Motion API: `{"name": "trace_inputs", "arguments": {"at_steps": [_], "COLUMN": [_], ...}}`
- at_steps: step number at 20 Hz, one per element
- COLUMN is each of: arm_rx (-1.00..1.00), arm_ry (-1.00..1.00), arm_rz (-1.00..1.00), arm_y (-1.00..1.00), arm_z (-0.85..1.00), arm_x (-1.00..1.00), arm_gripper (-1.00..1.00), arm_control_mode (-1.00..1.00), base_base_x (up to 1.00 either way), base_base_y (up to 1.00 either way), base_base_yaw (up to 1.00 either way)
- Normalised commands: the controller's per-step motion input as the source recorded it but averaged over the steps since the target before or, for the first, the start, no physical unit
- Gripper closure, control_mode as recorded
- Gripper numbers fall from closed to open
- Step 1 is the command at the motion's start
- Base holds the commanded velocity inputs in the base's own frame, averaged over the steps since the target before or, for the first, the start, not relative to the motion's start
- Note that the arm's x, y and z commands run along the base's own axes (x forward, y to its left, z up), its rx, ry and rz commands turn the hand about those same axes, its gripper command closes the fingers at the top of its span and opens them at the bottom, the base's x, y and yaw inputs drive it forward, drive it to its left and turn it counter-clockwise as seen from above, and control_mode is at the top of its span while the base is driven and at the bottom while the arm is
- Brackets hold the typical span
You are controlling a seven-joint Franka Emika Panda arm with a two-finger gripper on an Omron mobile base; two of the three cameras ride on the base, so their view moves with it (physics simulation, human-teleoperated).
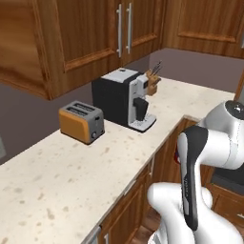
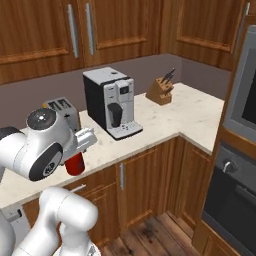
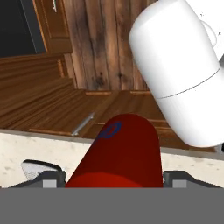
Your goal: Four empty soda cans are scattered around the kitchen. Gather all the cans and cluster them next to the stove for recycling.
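1. The red soda can (image 3: 120, 153) lies nearest the hand camera, between the two fingertips of the pincer (image 3: 114, 178); the jaws stand wide and are closed on the can's sides. In the right base view the same can (image 2: 75, 163) hangs below the hand, at the front edge of the worktop (image 2: 195, 112).
2. The pale speckled worktop runs around a corner under brown wooden wall cupboards (image 1: 86, 33).
3. A built-in oven (image 2: 235, 195) stands at the right end of the worktop.
4. A black and silver coffee machine (image 1: 123, 97) stands by the wall.
5. An orange toaster (image 1: 82, 121) stands just beside it.
6. A knife block (image 2: 161, 90) stands in the corner.
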Motion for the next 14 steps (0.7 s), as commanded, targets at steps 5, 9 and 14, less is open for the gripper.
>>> {"name": "trace_inputs", "arguments": {"at_steps": [5,9,14], "arm_rx": [0.0,0.0,0.0], "arm_ry": [0.0,0.0,0.0], "arm_rz": [0.0,0.0,0.0], "arm_y": [0.0,0.0,0.0], "arm_z": [0.0,0.0,0.0], "arm_x": [0.0,0.0,0.0], "arm_gripper": [1.0,1.0,1.0], "arm_control_mode": [1.0,1.0,1.0], "base_base_x": [-0.17,-0.08,0.0], "base_base_y": [0.55,0.23,0.01], "base_base_yaw": [0.13,0.32,0.41]}}
